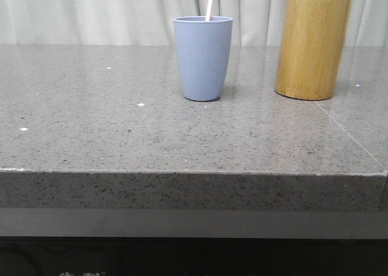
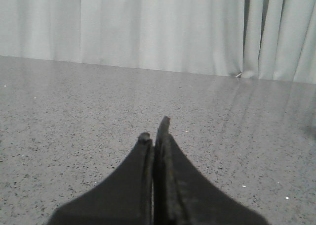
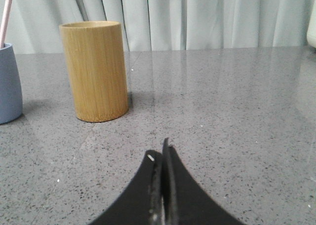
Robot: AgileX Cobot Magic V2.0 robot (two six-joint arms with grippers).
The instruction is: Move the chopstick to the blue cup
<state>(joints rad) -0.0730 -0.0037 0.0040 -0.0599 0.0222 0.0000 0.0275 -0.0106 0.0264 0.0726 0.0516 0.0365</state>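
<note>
Grey speckled stone made up the table (image 1: 121, 136), and pale curtains (image 1: 91, 15) hung behind it. You had the blue cup (image 1: 202, 57) standing upright near the middle of the table, toward 12 o'clock from the front edge. A thin pink chopstick (image 1: 210, 2) stuck up out of its mouth and leaned a little toward 1 o'clock, because its hidden bottom end sat inside the cup and its side rested on the rim. Only one stick could be told apart in the front view.

The bamboo holder (image 1: 312, 48) stood at about 3 o'clock from the blue cup, near it but not touching. No sticks showed above its top, so it looked emptied. The job looked done or almost done.

Your left gripper (image 2: 154, 128) was low over bare table with its two black fingers pressed together and nothing between them. Your right gripper (image 3: 160, 152) was the same, fingers squeezed closed on nothing, with the bamboo holder at about 11 o'clock ahead of it and well apart. Both looked parked away from the cups, likely so they would not bump them. A bump to the leaning stick could have tipped the light cup.
</note>
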